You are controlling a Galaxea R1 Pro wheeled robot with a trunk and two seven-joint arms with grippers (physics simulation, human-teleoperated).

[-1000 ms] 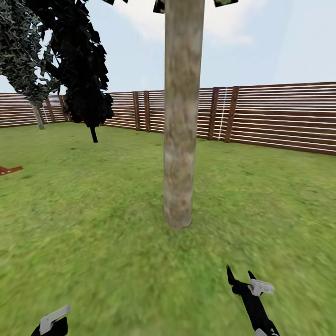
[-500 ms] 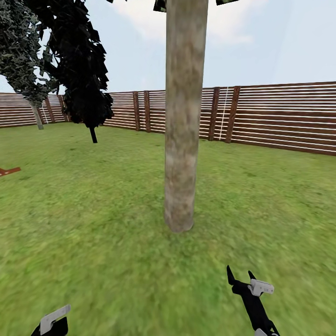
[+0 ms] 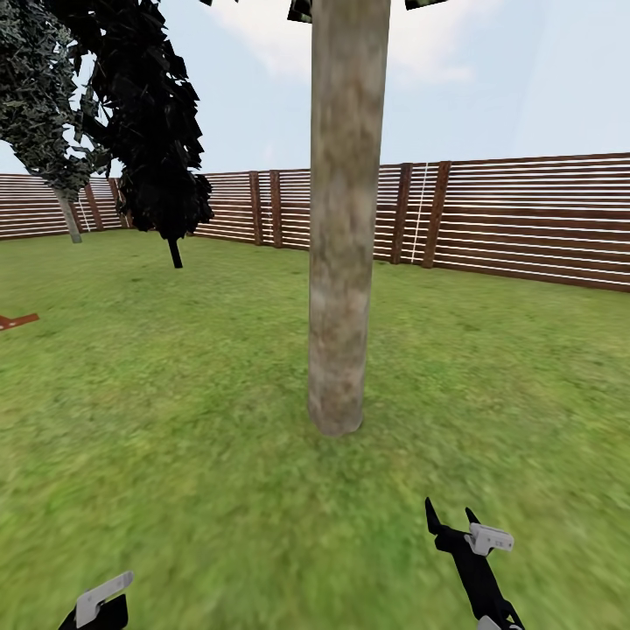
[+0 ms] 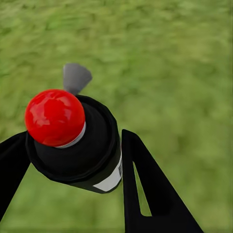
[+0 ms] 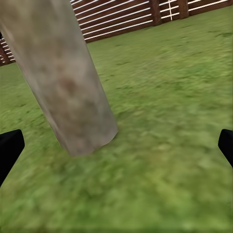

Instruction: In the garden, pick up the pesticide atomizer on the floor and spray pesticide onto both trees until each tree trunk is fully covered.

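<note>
The sprayer (image 4: 77, 141), a black bottle with a red round cap and a grey nozzle, is sitting between the two black fingers (image 4: 145, 189) of the left gripper (image 4: 73, 165). The fingers are pinching it from both sides, with the lawn (image 4: 170, 58) lying beyond their tips. In the head view that left gripper (image 3: 98, 604) is showing low at the bottom edge, over the grass.

The tree trunk (image 3: 343, 219), thick and mottled grey-brown, is standing upright on the lawn (image 3: 175, 420) ahead of both grippers, its base slightly flared. The right gripper (image 3: 451, 518) is pointing toward it, apart from the bark. In the right wrist view its fingers (image 5: 9, 150) are spread wide, holding nothing, and the trunk base (image 5: 73, 97) is standing beyond and between them.

Farther off, a dark narrow tree (image 3: 153, 131) and a greyer one (image 3: 39, 96) are standing near the brown slatted fence (image 3: 525, 219), which is running across the back of the lawn under a pale sky.
</note>
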